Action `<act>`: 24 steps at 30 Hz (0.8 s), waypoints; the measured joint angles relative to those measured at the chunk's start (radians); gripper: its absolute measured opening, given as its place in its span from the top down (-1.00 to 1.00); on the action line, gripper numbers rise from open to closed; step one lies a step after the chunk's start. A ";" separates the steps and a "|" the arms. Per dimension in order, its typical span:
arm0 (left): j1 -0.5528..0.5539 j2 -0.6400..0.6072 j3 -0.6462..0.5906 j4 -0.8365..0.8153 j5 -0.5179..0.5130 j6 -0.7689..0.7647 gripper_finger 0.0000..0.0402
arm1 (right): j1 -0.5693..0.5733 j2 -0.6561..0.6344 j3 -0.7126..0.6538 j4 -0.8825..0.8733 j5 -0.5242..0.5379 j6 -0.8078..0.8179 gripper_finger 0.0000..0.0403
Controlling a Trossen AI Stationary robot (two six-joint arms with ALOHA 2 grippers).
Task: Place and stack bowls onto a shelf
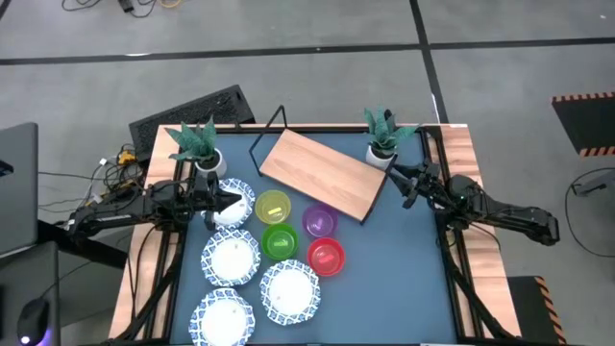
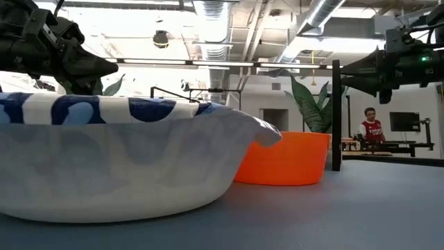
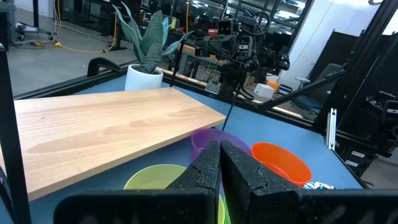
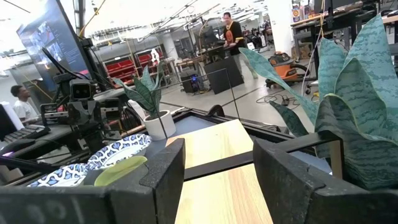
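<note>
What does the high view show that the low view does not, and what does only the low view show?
Only the high view shows the yellow bowl, green bowl and purple bowl, along with all four patterned dishes at once. Only the low view shows a person in the room behind the table. Both views show the red bowl, a close-up dish, the left gripper and the right gripper.

No readable text, label or number anywhere
</note>
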 joint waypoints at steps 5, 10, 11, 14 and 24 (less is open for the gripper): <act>0.000 0.000 0.000 0.000 0.000 0.000 1.00 | 0.000 0.000 0.000 0.000 0.000 0.000 -0.07; 0.000 0.000 0.000 0.000 0.000 0.000 1.00 | 0.000 0.000 0.000 0.000 0.000 0.000 -0.07; 0.000 0.000 0.000 0.000 0.000 0.000 1.00 | 0.000 0.000 0.000 0.000 0.000 0.000 -0.07; 0.000 0.000 0.000 0.001 -0.002 -0.005 1.00 | 0.000 0.000 0.000 0.000 0.000 0.000 -0.07; 0.000 0.000 0.000 0.001 0.003 -0.176 1.00 | 0.000 0.000 0.000 0.000 0.000 0.000 -0.07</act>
